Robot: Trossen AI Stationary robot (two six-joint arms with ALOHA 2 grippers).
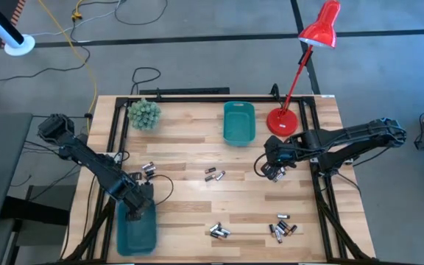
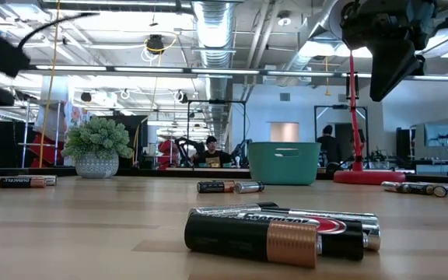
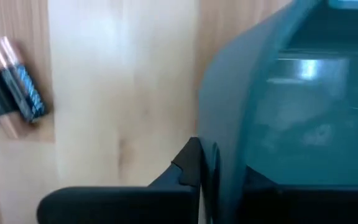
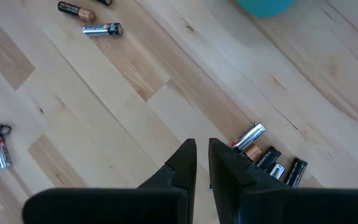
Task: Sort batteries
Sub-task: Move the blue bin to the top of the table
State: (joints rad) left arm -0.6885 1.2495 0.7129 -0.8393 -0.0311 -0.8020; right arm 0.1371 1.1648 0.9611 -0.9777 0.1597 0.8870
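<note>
Small batteries lie in loose groups on the wooden table: near my left arm (image 1: 147, 171), mid-table (image 1: 213, 175), and two groups at the near edge (image 1: 219, 232) (image 1: 282, 228). A teal bin (image 1: 135, 230) stands at the near left corner. My left gripper (image 1: 140, 200) is over its far wall, shut on it. My right gripper (image 1: 274, 174) hangs above the table's right half, pointing down. Its fingers (image 4: 185, 158) are shut to a narrow slit with nothing seen between them. Below it lie several batteries (image 4: 269, 158). My left gripper (image 3: 219, 167) pinches the bin's far wall at its rim (image 3: 219, 140), one finger outside (image 3: 190, 163) and one inside the bin. The fingers come from above, pointing down. The bin stands on the table.
A second teal bin (image 1: 238, 121) stands at the far middle, with a red desk lamp (image 1: 282, 121) to its right and a small potted plant (image 1: 144, 114) at the far left. Bare wood lies between the battery groups. A black frame edges the table.
</note>
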